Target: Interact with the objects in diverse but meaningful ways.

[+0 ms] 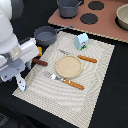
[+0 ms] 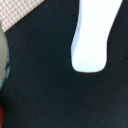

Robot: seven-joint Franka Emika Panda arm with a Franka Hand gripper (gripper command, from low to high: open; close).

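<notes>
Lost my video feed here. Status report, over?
Gripper low at the placemat's edge, wide open. Sausage beside the arm, untouched. Saucepan and carton standing clear. Nothing seen in the way.

A lab-style tabletop staged as a toy kitchen. A black table [image 1: 112,100] carries a striped placemat [image 1: 95,75] with a plate [image 1: 68,66] and orange-handled cutlery [image 1: 65,80], and a play stove [image 1: 107,22] with black burners fills its far corner beside a white robot arm [image 1: 10,30].
</notes>
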